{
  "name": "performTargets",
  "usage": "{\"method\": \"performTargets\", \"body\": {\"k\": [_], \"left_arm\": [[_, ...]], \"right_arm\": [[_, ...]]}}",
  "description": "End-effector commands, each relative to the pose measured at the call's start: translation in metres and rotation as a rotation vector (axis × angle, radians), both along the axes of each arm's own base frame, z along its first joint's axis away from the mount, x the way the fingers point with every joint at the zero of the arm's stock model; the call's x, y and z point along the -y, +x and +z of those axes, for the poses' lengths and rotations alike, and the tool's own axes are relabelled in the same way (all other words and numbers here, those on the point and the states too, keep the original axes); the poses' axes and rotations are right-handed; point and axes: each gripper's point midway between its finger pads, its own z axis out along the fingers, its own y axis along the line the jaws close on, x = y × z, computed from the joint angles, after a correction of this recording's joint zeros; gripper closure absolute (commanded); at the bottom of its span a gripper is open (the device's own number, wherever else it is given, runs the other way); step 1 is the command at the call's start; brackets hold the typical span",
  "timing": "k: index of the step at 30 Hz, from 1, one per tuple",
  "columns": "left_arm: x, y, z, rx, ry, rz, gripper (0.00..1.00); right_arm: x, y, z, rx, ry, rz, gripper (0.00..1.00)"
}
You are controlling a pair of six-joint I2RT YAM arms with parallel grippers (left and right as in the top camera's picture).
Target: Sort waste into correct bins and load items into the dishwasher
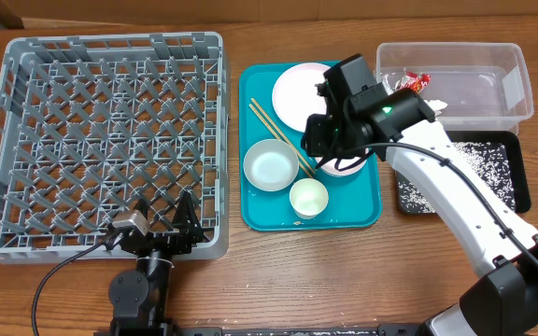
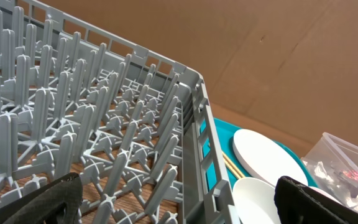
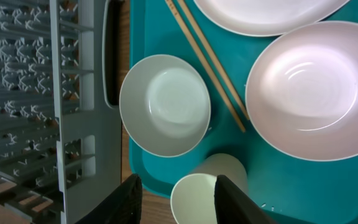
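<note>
The right claw, partly open, hovers over the small white cup on the teal tray — seemingly lined up to lift it. The left claw sits released at the empty dish rack's near edge.

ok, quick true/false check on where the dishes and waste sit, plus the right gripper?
1. The rack holds no dishes. True.
2. The chopsticks lie in the rack. False: they lie on the teal tray.
3. The red wrapper is in the clear tub. True.
4. The rice grains are in the clear tub. False: they are in the black tray.
5. The right gripper is shut on the cup. False: its jaws are open, close to the cup.
</note>
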Motion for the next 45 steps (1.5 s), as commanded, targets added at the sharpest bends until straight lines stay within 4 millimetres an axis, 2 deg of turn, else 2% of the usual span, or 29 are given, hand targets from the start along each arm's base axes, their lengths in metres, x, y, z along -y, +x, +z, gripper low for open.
{"method": "performTargets", "body": {"k": [1, 7, 11, 14, 20, 24, 29, 35, 43, 45], "left_arm": [[-0.002, 0.0, -0.001, -0.001, -0.005, 0.011, 0.0], [-0.003, 0.0, 0.001, 0.006, -0.005, 0.014, 0.0], [0.014, -0.001, 0.006, 0.026, 0.026, -0.089, 0.0], [0.033, -0.006, 0.024, 0.076, 0.118, -0.203, 0.0], [0.027, -0.012, 0.059, 0.03, 0.121, -0.173, 0.0], [0.025, -0.008, 0.075, -0.084, 0.122, -0.164, 0.0], [0.028, 0.008, 0.087, -0.253, 0.107, -0.192, 0.0], [0.049, 0.029, 0.11, -0.315, 0.067, -0.32, 0.0], [0.069, 0.036, 0.096, -0.39, -0.009, -0.433, 0.0], [0.077, 0.034, 0.094, -0.405, -0.05, -0.477, 0.0]], "right_arm": [[-0.003, -0.005, -0.005, -0.007, -0.027, 0.01, 0.6], [-0.002, -0.009, -0.007, -0.02, -0.036, 0.016, 0.6], [-0.001, -0.012, -0.008, -0.031, -0.042, 0.016, 0.6], [-0.001, -0.012, -0.008, -0.032, -0.043, 0.016, 0.6], [0.005, -0.018, -0.012, -0.058, -0.07, 0.012, 0.6], [0.026, -0.032, -0.025, -0.11, -0.198, -0.05, 0.6], [0.032, -0.053, -0.049, -0.183, -0.244, -0.035, 0.6], [0.037, -0.07, -0.085, -0.24, -0.265, -0.045, 0.6], [0.037, -0.07, -0.117, -0.218, -0.246, -0.054, 0.6], [0.036, -0.069, -0.121, -0.211, -0.24, -0.054, 0.7]]}}
